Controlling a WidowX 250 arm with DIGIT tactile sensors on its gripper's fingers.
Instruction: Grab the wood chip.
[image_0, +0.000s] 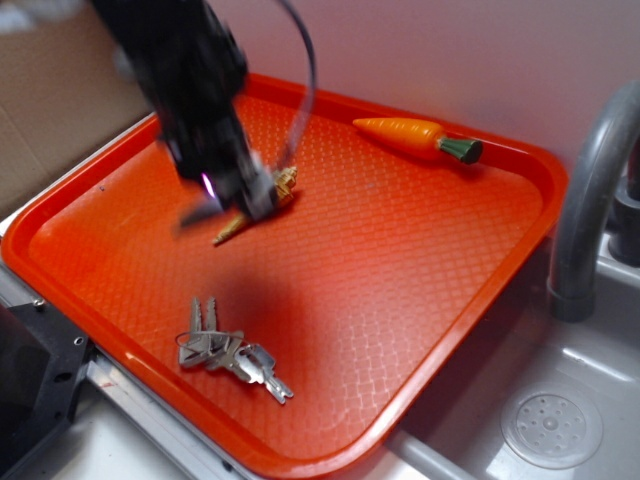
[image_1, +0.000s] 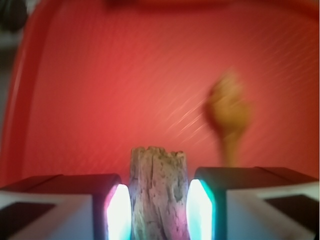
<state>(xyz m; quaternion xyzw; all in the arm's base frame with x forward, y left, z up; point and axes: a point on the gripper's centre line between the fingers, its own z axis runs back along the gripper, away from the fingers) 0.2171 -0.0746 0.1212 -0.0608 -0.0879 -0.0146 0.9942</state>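
In the wrist view the wood chip (image_1: 158, 192), a rough grey-brown sliver, stands between my two lit pads, which touch it on both sides. My gripper (image_1: 157, 202) is shut on it, and the chip's blunt end sticks out ahead of the fingertips. In the exterior view the gripper (image_0: 235, 195) is motion-blurred, low over the orange tray (image_0: 470, 290) at its back left, and its body hides most of the chip. The tan seashell (image_0: 283, 186) lies right beside the gripper, its pointed tip toward the front left. That seashell (image_1: 229, 112) shows blurred ahead and to the right.
A toy carrot (image_0: 415, 135) lies at the tray's back edge. A bunch of keys (image_0: 232, 355) rests near the front edge. A grey faucet (image_0: 590, 200) and a sink drain (image_0: 550, 428) are to the right. Cardboard (image_0: 50, 100) stands at the back left.
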